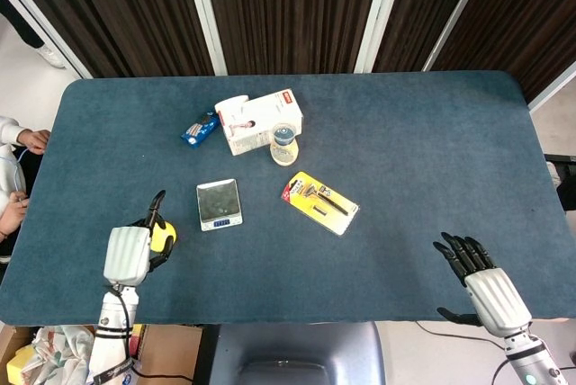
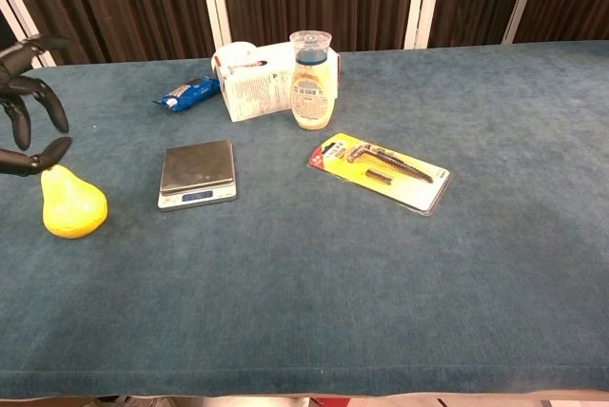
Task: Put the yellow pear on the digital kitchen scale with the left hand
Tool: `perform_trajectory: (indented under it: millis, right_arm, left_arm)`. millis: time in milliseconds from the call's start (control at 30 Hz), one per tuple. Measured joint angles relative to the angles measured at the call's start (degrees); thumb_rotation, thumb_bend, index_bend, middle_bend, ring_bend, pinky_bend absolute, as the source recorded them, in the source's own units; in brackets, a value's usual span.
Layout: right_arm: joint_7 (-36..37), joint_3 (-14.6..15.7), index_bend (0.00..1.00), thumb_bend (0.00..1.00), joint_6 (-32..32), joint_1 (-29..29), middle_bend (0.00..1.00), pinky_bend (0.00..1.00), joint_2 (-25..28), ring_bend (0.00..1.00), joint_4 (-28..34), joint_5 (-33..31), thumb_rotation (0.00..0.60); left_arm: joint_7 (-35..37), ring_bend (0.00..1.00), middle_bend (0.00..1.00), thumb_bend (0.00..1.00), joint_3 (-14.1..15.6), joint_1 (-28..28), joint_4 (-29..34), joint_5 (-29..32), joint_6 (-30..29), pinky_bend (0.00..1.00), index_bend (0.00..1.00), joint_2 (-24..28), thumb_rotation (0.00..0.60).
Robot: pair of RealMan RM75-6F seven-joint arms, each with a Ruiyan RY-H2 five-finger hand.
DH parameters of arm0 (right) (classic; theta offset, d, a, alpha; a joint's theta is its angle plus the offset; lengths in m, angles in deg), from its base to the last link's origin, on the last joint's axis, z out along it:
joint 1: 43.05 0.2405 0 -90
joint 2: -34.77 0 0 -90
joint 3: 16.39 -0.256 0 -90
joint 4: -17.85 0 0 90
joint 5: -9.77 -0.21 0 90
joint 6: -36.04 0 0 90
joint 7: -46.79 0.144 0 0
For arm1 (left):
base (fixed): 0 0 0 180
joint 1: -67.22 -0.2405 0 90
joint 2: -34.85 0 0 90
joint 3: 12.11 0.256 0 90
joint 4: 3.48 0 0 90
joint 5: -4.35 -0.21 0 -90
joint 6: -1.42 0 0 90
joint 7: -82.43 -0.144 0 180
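Note:
The yellow pear [image 2: 71, 205] stands upright on the blue table, left of the digital kitchen scale [image 2: 197, 172]. In the head view only part of the pear [image 1: 165, 236] shows from under my left hand [image 1: 129, 252]. That hand [image 2: 26, 93] hovers above the pear with its fingers spread and holds nothing; its thumb tip is just over the pear's top. The scale [image 1: 219, 204] has nothing on its steel plate. My right hand [image 1: 480, 281] rests open near the table's front right edge, far from both.
Behind the scale are a white carton [image 1: 259, 120], a lidded jar [image 1: 284, 144] and a blue packet [image 1: 199, 129]. A yellow tool blister pack [image 1: 319, 202] lies right of the scale. The table's front edge [image 1: 270, 320] runs close behind my left hand.

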State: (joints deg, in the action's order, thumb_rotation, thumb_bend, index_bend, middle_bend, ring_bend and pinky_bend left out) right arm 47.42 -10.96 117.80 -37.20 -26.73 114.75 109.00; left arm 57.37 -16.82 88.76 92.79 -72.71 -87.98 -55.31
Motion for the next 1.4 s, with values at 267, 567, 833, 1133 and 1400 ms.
perform_trajectory:
  millis: [267,567,833,1133,1400]
  right_arm:
    - [-0.6,0.2,0.0,0.16,-0.8,0.4,0.0,0.0,-0.3,0.0,0.3,0.2,0.6]
    - [-0.6,-0.1,0.0,0.16,-1.0,0.5,0.0,0.0,-0.2,0.0,0.2,-0.4,0.6]
    - [-1.0,0.0,0.0,0.16,-1.1,0.5,0.0,0.0,-0.4,0.0,0.2,-0.3,0.6]
    - [-1.2,0.0,0.0,0.16,-1.2,0.5,0.0,0.0,-0.4,0.0,0.3,-0.4,0.6]
    - [-1.1,0.0,0.0,0.16,-1.1,0.5,0.0,0.0,-0.4,0.0,0.4,-0.5,0.6]
  left_arm:
    - [2.1,0.0,0.0,0.36,-0.8,-0.8,0.2,6.1,5.9,0.09,0.0,2.5,0.6]
    - [4.7,0.01,0.0,0.35,-4.0,0.7,-3.1,17.3,16.3,0.12,0.0,2.8,0.6]
    - [3.4,0.11,0.04,0.35,-4.9,1.6,-2.9,21.2,19.1,0.37,0.05,3.1,0.6]
    - [1.9,0.28,0.18,0.34,-5.3,2.5,-4.7,23.5,20.0,0.49,0.23,1.5,0.6]
    - [1.3,0.53,0.45,0.34,-5.4,2.8,-5.5,23.7,19.6,0.69,0.47,0.3,0.6]
